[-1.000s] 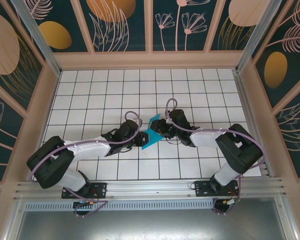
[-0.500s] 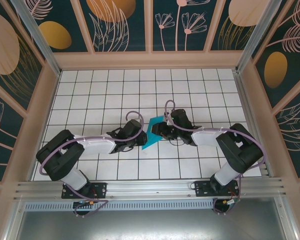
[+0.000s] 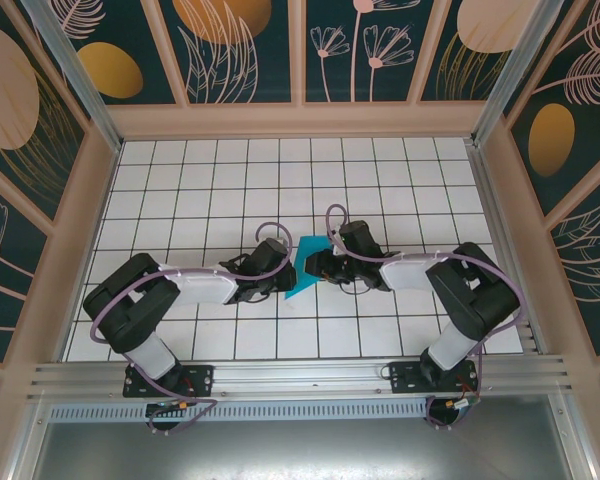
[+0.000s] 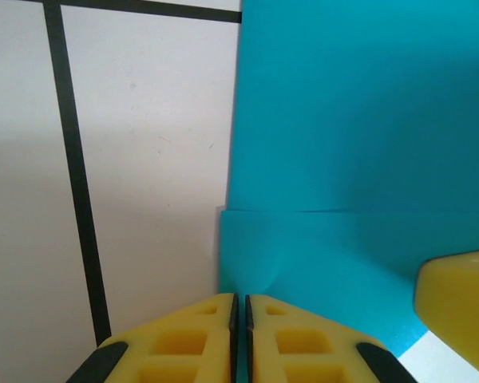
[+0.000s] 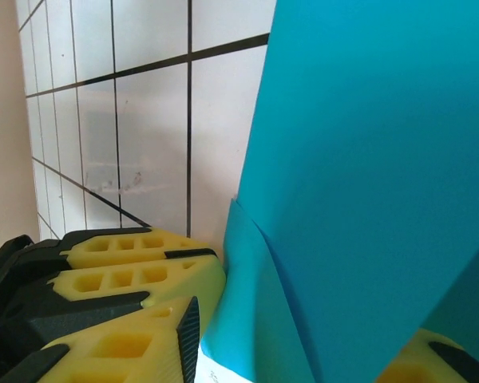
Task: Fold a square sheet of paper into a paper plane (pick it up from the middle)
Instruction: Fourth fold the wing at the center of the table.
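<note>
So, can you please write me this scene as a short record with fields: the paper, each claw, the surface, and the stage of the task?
paper: teal paper, partly folded, with a crease and a doubled layer, in the middle of the table between the two arms
left claw: shut, pinching the folded edge of the paper
right claw: open, the paper passes between its fingers
surface: white tiled table with black grid lines
task stage: no finished plane shape yet
</note>
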